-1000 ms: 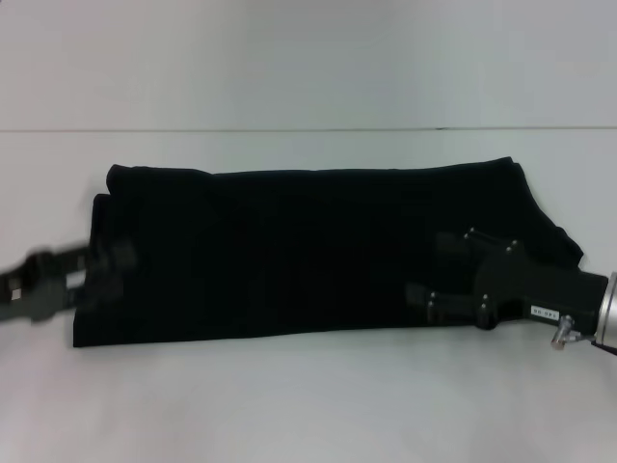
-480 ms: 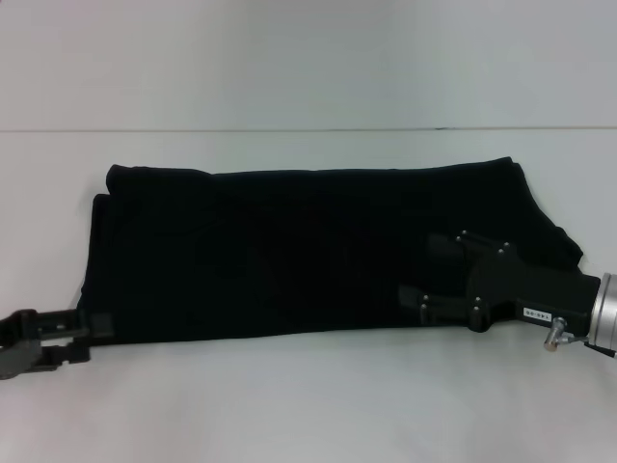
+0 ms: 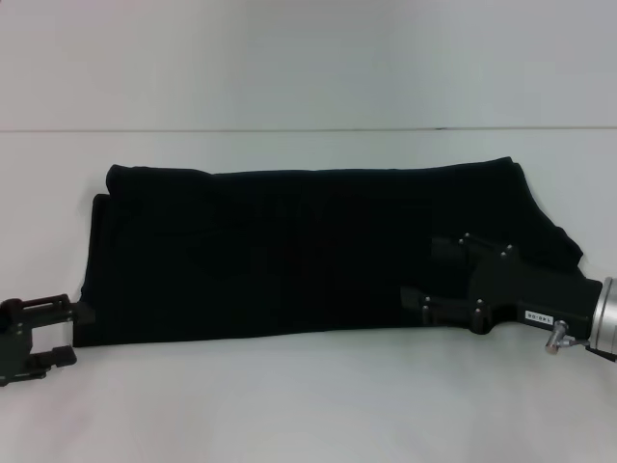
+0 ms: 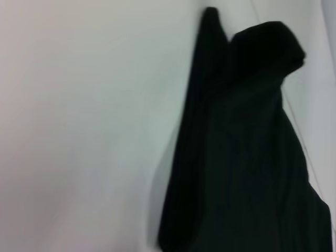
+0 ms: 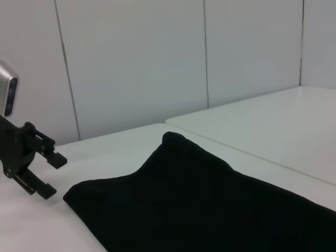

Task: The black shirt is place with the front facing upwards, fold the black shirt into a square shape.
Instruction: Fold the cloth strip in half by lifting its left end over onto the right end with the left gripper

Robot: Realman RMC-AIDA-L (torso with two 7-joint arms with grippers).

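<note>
Black shirt (image 3: 308, 256) lies flat across the middle of the white desk (image 3: 308, 405), already narrowed to a long band running from the desk's left side toward its right, with no lettering showing on top. That shape suggests the sleeves and sides are tucked in and the ends must now be brought together to make a square.

Left tool (image 3: 43, 338) sits just off the band's near-left corner, over bare desk, its jaws spread and holding nothing; from there it looks placed to take that corner. The right wrist view shows the same gap between the fingers.

Right tool (image 3: 424, 275) rests low over the cloth near the right end, fingers apart and pointing inward. I cannot tell whether any fabric lies between them, though it seems set to pin or pick up that end.
</note>
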